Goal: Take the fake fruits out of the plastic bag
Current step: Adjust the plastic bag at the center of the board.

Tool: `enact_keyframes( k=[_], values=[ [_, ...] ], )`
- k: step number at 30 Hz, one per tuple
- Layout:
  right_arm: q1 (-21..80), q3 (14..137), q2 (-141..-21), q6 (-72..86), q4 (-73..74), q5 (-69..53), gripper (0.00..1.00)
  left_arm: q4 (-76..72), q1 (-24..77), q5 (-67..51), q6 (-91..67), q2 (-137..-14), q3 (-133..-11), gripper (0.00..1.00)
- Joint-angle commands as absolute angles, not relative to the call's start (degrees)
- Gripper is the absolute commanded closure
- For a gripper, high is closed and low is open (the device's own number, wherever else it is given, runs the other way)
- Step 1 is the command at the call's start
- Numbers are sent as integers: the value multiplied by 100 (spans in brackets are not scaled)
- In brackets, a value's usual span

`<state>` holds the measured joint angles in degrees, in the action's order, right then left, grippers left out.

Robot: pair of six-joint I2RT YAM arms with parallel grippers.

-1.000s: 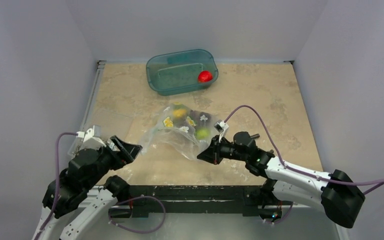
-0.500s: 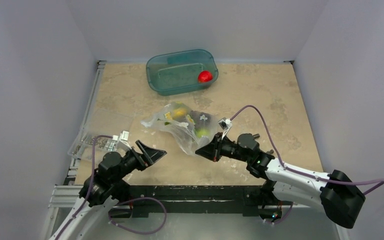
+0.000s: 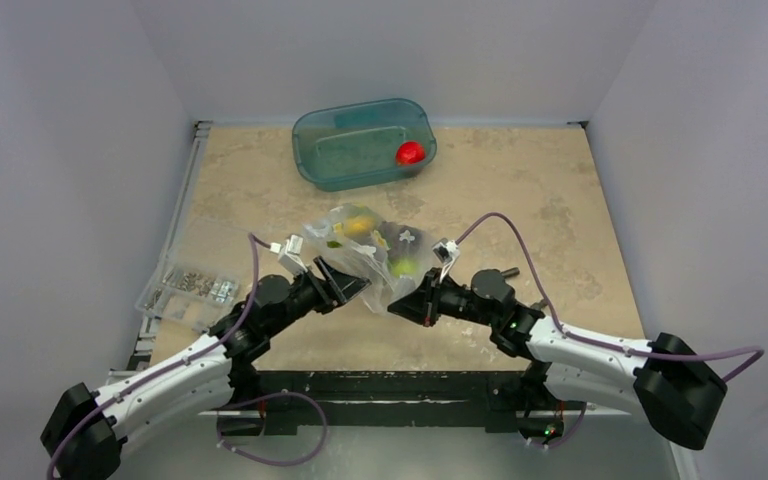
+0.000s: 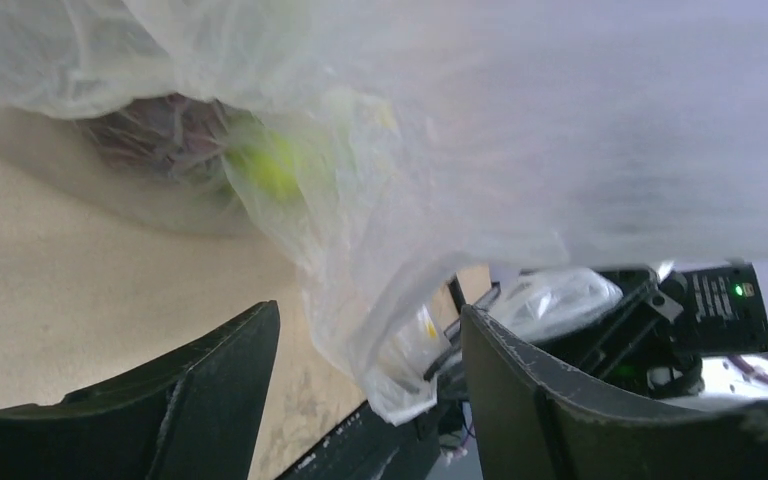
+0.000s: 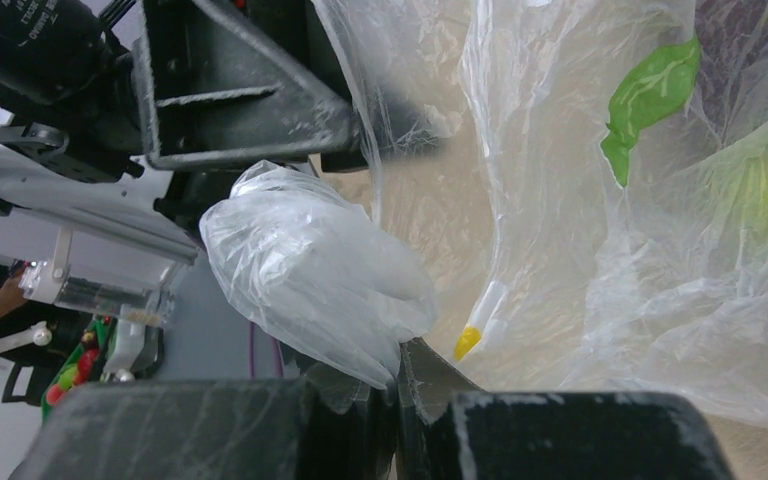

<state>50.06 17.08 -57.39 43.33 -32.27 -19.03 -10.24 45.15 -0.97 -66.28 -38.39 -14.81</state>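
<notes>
The clear crinkly plastic bag (image 3: 360, 250) lies mid-table, its near end lifted. Through it show fake fruits: a rounded yellow one (image 3: 358, 226) and a green apple (image 3: 403, 266). My right gripper (image 3: 400, 304) is shut on a bunched fold of the bag (image 5: 310, 270) at its near right corner. My left gripper (image 3: 348, 286) is open at the bag's near left side. A hanging fold of the bag (image 4: 400, 330) dangles between its fingers (image 4: 520, 390), untouched by either one. In the left wrist view a yellow-green fruit (image 4: 270, 165) and dark purple grapes (image 4: 160, 135) show blurred inside the bag.
A teal translucent tub (image 3: 332, 150) stands at the back with a red round fruit (image 3: 410, 152) in it. A flat clear box of metal parts (image 3: 190, 285) lies at the table's left edge. Grey walls close in the table on three sides.
My left arm has swung from the front left corner in to the bag, and its jaws have narrowed a little. The bag has bunched toward the right gripper, which keeps its hold.
</notes>
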Motion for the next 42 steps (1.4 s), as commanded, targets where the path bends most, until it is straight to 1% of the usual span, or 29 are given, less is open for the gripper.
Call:
enact_keyframes(
  k=[1, 2, 3, 4, 5, 6, 8, 10, 12, 13, 14, 15, 17, 18, 20, 21, 24, 27, 29, 30, 31, 32, 33, 34, 35, 37, 39, 40, 42],
  values=[
    [5088, 1593, -5699, 4280, -3647, -1994, 95, -1912, 4563, 623, -6393, -4298, -1673, 37],
    [5100, 1579, -5691, 4248, -3650, -1995, 94, -1966, 4568, 639, -6357, -4422, -1680, 41],
    [5099, 1560, -5668, 4219, -3642, -1989, 93, -1938, 4567, 684, -6327, -4510, -1683, 50],
    [5095, 1556, -5650, 4176, -3608, -1984, 91, -1851, 4563, 748, -6316, -4556, -1674, 63],
    [5102, 1574, -5601, 4106, -3510, -1974, 88, -1747, 4562, 845, -6311, -4534, -1633, 79],
    [5106, 1600, -5531, 4031, -3353, -1934, 85, -1713, 4567, 934, -6337, -4489, -1512, 85],
    [5102, 1625, -5283, 3833, -2957, -1743, 76, -1898, 4564, 1069, -6423, -4218, -1161, 94],
    [5134, 1584, -4885, 3648, -2516, -1373, 70, -2043, 4567, 1173, -6498, -3933, -845, 98],
    [5150, 1473, -4421, 3420, -2289, -1183, 68, -1972, 4564, 1226, -6556, -3696, -679, 100],
    [5150, 1439, -4220, 3395, -2149, -1098, 73, -1947, 4562, 1226, -6580, -3605, -617, 100],
    [5150, 1430, -4071, 3438, -2007, -1046, 83, -1928, 4562, 1223, -6602, -3509, -566, 100],
    [5150, 1432, -3965, 3500, -1930, -1094, 91, -1925, 4562, 1222, -6616, -3423, -510, 100],
    [5150, 1541, -3864, 3412, -1827, -1416, 93, -1933, 4570, 1222, -6635, -3281, -402, 100],
    [5150, 1710, -3817, 3262, -1581, -1447, 90, -1929, 4568, 1222, -6640, -3226, -378, 100],
    [5150, 2279, -3722, 2964, -717, -988, 78, -1932, 4562, 1202, -6624, -3179, -350, 100],
    [5150, 2586, -3767, 2853, -377, -674, 72, -1942, 4562, 1177, -6605, -3181, -351, 100],
    [5150, 3567, -4115, 2560, 399, -245, 57, -2011, 4562, 1090, -6575, -3255, -387, 100],
    [5150, 4294, -4630, 2227, 496, -193, 44, -2011, 4567, 1009, -6517, -3350, -478, 100],
    [5150, 4704, -5064, 1935, 419, -446, 39, -1997, 4563, 970, -6479, -3440, -528, 100],
    [5149, 4899, -5292, 1795, 426, -505, 30, -1981, 4563, 967, -6478, -3471, -545, 100],
    [5150, 5031, -5493, 1711, 421, -540, 18, -1974, 4564, 962, -6491, -3498, -567, 100],
    [5150, 5111, -5682, 1681, 364, -627, 11, -1994, 4562, 952, -6490, -3510, -577, 100],
    [5148, 5206, -5908, 1614, 370, -822, 10, -2000, 4564, 950, -6485, -3523, -584, 100],
    [5150, 5286, -6132, 1494, 429, -997, 14, -2003, 4563, 954, -6494, -3524, -588, 100],
    [5155, 5306, -6330, 1479, 431, -1320, 22, -1999, 4564, 962, -6493, -3524, -601, 100],
    [5159, 4928, -6627, 1878, -53, -2215, 44, -1949, 4562, 986, -6503, -3497, -626, 100],
    [5174, 4131, -6802, 2489, -919, -2551, 67, -1859, 4562, 1053, -6491, -3430, -648, 100],
    [5191, 3688, -6874, 2737, -1319, -2634, 74, -1811, 4564, 1081, -6489, -3393, -657, 100],
    [5250, 2919, -7077, 2963, -2082, -2634, 76, -1693, 4563, 1134, -6477, -3304, -667, 100]
  ],
)
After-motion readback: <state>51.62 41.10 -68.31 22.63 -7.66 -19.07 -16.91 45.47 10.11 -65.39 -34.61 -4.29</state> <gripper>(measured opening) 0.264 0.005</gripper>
